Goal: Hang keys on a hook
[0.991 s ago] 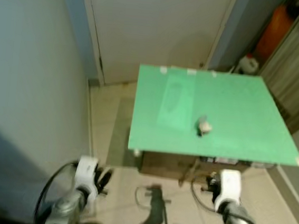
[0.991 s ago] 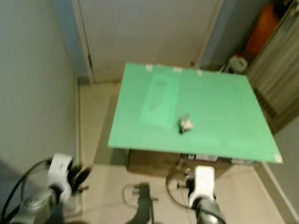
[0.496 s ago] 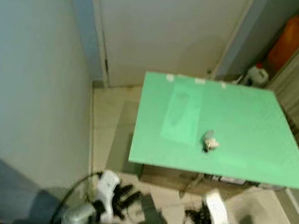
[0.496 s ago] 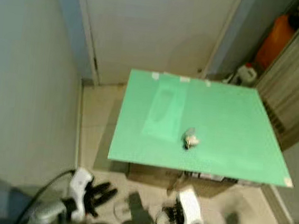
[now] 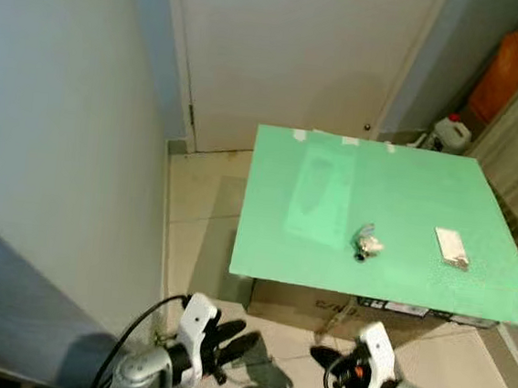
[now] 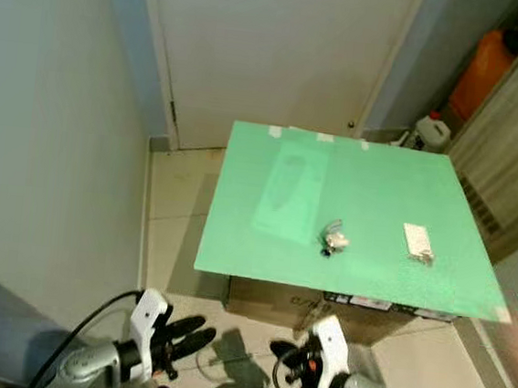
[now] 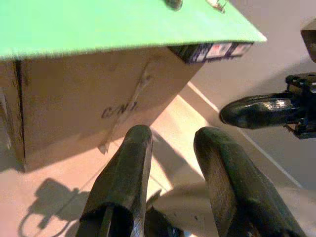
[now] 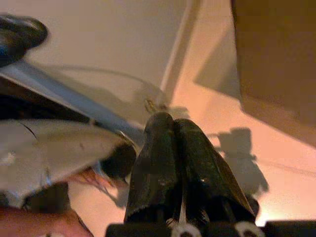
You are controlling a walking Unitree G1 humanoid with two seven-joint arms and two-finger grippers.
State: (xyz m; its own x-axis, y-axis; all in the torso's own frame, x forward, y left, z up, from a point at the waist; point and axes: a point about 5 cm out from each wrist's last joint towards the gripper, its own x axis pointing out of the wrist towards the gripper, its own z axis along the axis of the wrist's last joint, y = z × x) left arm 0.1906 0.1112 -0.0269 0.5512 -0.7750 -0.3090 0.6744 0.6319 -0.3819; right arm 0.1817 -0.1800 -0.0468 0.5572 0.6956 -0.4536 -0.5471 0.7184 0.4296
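Note:
A small bunch of keys (image 5: 365, 244) lies near the middle of the green table top (image 5: 299, 253). Right of them lies a small white flat piece (image 5: 451, 247). Both grippers are held at about table height in front of the table, pointing towards each other. My left gripper (image 5: 238, 337) is open with nothing between its fingers (image 7: 123, 182). My right gripper (image 5: 321, 356) is shut and empty, its fingers (image 8: 158, 163) pressed together. The right gripper's fingers (image 7: 256, 109) also cross the left wrist view.
The green top rests on a cardboard box (image 7: 74, 98). A white door (image 5: 299, 60) stands behind the table and a grey wall (image 5: 53, 138) runs along the left. An orange container (image 5: 504, 75) and a white jug (image 5: 451, 133) sit at the back right.
The camera has shifted and the table sits farther right. Both grippers have turned inwards towards each other. A white piece now lies right of the keys where none lay before.

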